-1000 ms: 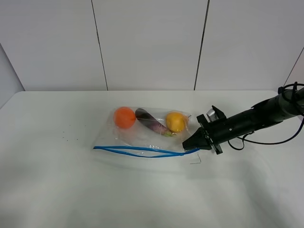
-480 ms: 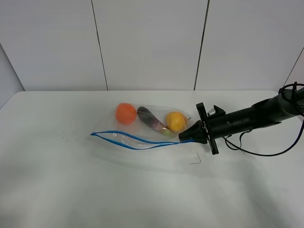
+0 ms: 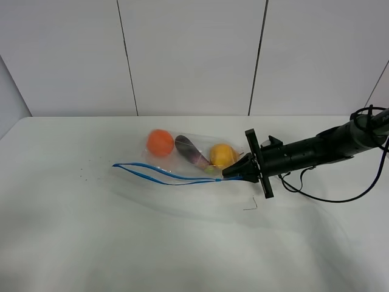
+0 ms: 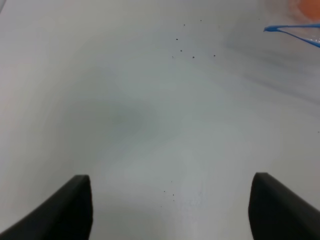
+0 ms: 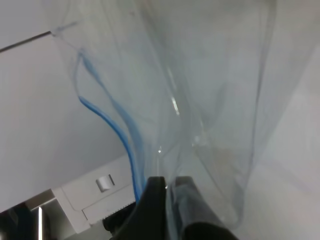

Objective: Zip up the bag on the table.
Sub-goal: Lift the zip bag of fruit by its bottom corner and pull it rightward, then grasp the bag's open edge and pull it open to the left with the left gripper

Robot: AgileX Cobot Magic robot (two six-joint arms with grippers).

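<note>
R gripper (image 3: 234, 173) pinched tight on blue zip end of clear, floppy bag (image 3: 164, 165); L gripper (image 4: 170, 176) wide apart over matte white table (image 4: 125, 110).

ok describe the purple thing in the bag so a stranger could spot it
On the white table sits a clear bag with a blue zip edge. The purple vegetable is the middle of three items inside, between an orange fruit and a yellow fruit. It alone is dark and long, not round.
</note>
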